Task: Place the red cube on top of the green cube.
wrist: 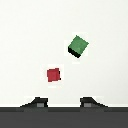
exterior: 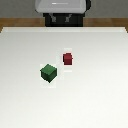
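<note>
Nearest the exterior camera sits the plain dark-green matte cube (exterior: 48, 73) on the white table (exterior: 95, 95), apart from the smaller dark-red matte cube (exterior: 68, 58) at its one o'clock. Both views show the gripper (wrist: 64, 104), fingertips (wrist: 36, 103) spread apart, holding nothing; both cubes lie beyond them.

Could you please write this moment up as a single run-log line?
phase: before grasp | gripper: open, empty | small matte dark-red cube: on white table, apart from larger matte dark-green cube | stack: not yet done
</note>
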You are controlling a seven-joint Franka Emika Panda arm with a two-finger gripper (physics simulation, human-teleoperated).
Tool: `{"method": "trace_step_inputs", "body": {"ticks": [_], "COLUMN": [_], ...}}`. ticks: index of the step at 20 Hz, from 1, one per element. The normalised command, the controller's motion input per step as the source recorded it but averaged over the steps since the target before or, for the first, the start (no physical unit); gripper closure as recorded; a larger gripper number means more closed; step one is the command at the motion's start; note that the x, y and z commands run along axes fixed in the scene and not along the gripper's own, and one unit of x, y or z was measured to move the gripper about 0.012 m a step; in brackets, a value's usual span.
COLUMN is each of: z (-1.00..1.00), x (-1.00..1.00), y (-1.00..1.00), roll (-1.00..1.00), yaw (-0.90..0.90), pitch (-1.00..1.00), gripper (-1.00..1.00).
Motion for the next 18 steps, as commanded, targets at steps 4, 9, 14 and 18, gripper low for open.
{"method": "trace_step_inputs", "body": {"ticks": [4, 9, 14, 18], "z": [0.00, 0.00, 0.00, 0.00], "x": [0.00, 0.00, 0.20, 0.50], "y": [0.00, 0.00, 0.20, 0.00], "roll": [0.00, 0.00, 0.00, 0.00], "yaw": [0.00, 0.00, 0.00, 0.00], "pitch": [0.00, 0.00, 0.00, 0.00], "gripper": [-1.00, -1.00, -1.00, -1.00]}}
